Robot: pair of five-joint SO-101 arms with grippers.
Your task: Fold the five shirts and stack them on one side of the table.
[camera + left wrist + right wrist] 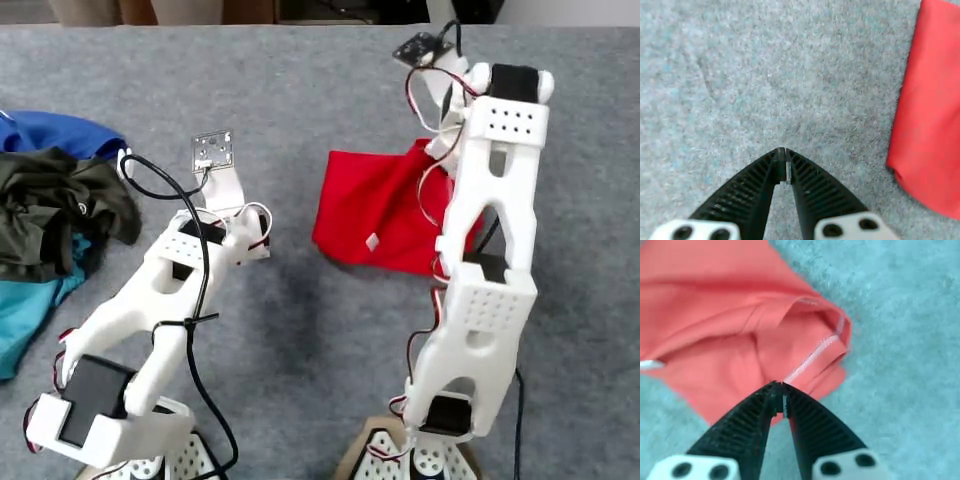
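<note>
- The folded shirt (pixel 375 215) lies flat on the table (pixel 300 90), right of the middle, under the right arm.
- The pile of loose shirts (pixel 50 220) sits at the table's left edge, well apart from the folded shirt, with several shirts heaped over one another.
- The left arm stands between the pile and the folded shirt. The left gripper (pixel 783 152) is over bare table, with the folded shirt's edge near it on the right.
- The right gripper (pixel 780 387) is at the far right corner of the folded shirt, its tips above the cloth.
</note>
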